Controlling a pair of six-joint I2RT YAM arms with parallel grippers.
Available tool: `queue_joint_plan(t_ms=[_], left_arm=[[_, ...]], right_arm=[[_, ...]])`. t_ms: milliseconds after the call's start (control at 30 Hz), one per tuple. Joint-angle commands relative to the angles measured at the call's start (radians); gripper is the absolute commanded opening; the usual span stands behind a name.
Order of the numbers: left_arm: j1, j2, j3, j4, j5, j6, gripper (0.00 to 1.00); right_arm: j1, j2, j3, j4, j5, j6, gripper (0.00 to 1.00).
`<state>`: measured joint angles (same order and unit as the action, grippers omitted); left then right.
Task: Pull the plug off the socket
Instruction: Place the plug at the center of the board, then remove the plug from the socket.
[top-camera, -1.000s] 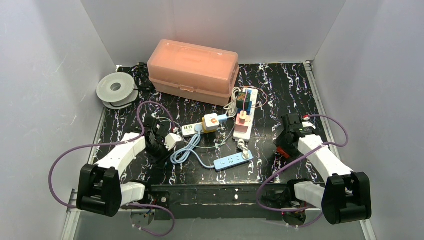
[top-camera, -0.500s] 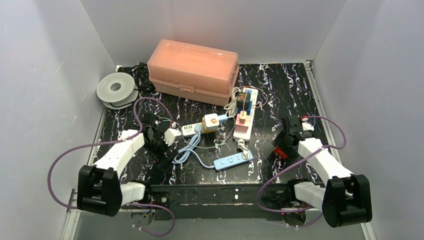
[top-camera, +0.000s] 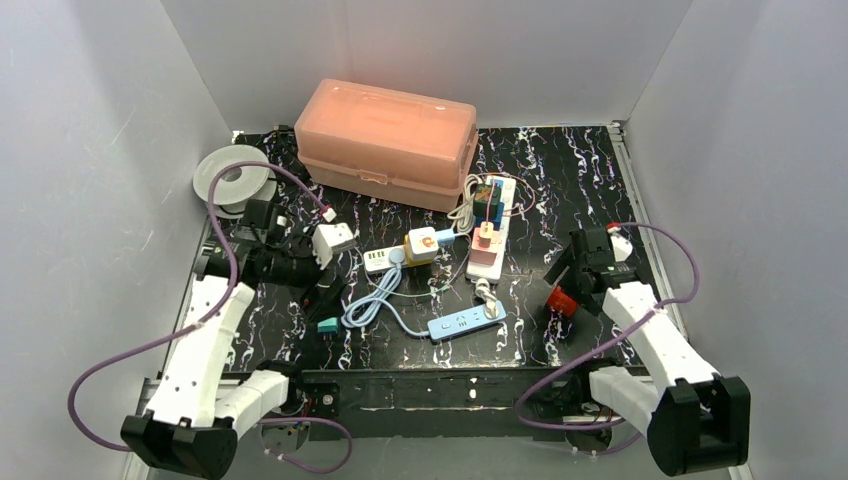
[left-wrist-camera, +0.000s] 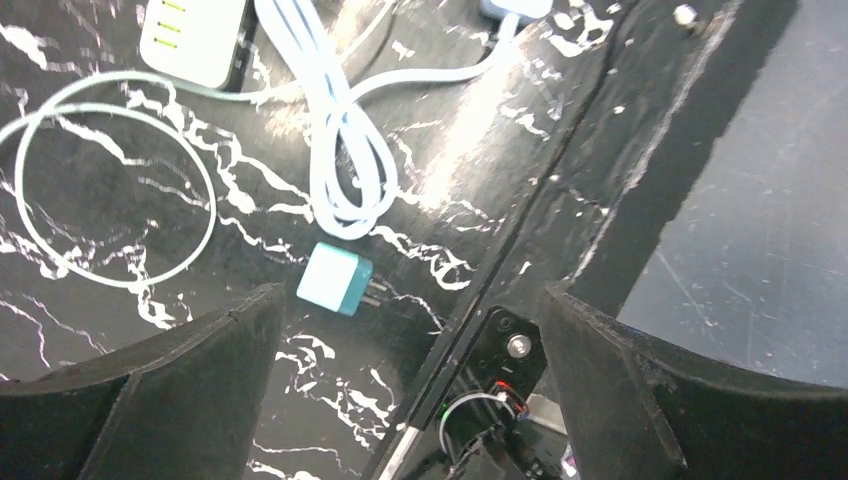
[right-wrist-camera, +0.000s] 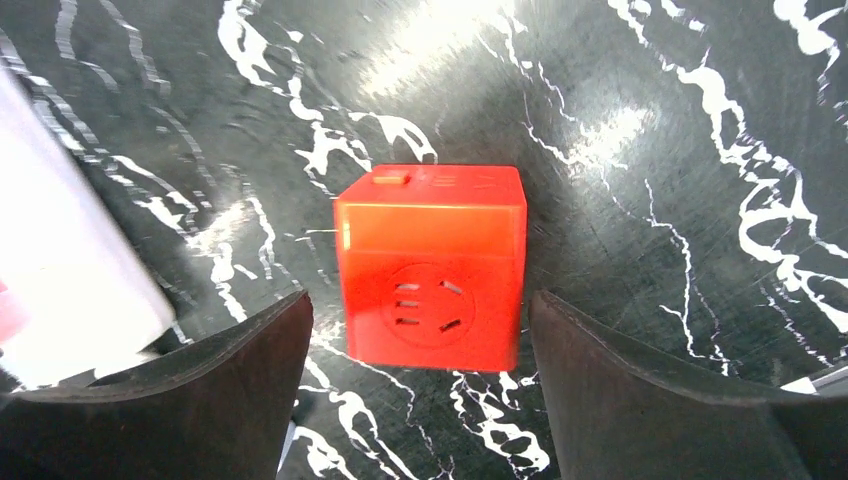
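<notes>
A teal plug (left-wrist-camera: 335, 279) on the surface (left-wrist-camera: 120, 190) is being framed by the wide-spread left hand (left-wrist-camera: 408, 300); a red socket cube (right-wrist-camera: 430, 265) is being straddled by the spread right hand (right-wrist-camera: 418, 310).

3 plain, pale grey walls (top-camera: 90, 120) close in a black surface (top-camera: 570, 170) veined with white, its gloss catching bright patches of glare.

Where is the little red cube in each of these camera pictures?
Top external: red cube, right of centre, on the near half.
Left wrist: not in it.
Right wrist: red cube at the centre.
Shared landmark: the black mat with white veins, seen in all three.
</notes>
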<state>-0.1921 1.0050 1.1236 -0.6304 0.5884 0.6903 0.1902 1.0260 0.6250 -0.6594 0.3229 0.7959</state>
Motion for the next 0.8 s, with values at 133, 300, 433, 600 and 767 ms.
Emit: queue_joint_plan(t_ms=[133, 300, 433, 600, 767], left_arm=[[-0.018, -0.019, 0.145, -0.316, 0.252, 0.123, 0.98], [-0.024, -0.023, 0.129, -0.289, 0.313, 0.142, 0.98], [-0.104, -0.053, 0.078, -0.202, 0.309, 0.139, 0.98], [-0.291, -0.054, 0.019, -0.141, 0.210, 0.202, 0.98], [-0.395, -0.014, -0.007, -0.088, 0.164, 0.234, 0.98]], right_arm=[[0.218, -0.153, 0.203, -0.092, 0.132, -0.058, 0.88], [0.430, -0.183, 0.204, -0.013, 0.052, -0.111, 0.89], [0.446, -0.166, 0.098, 0.162, -0.167, -0.160, 0.89], [0.447, -0.064, 0.060, 0.286, -0.245, -0.187, 0.86], [0.446, 0.030, 0.054, 0.388, -0.330, -0.220, 0.83]])
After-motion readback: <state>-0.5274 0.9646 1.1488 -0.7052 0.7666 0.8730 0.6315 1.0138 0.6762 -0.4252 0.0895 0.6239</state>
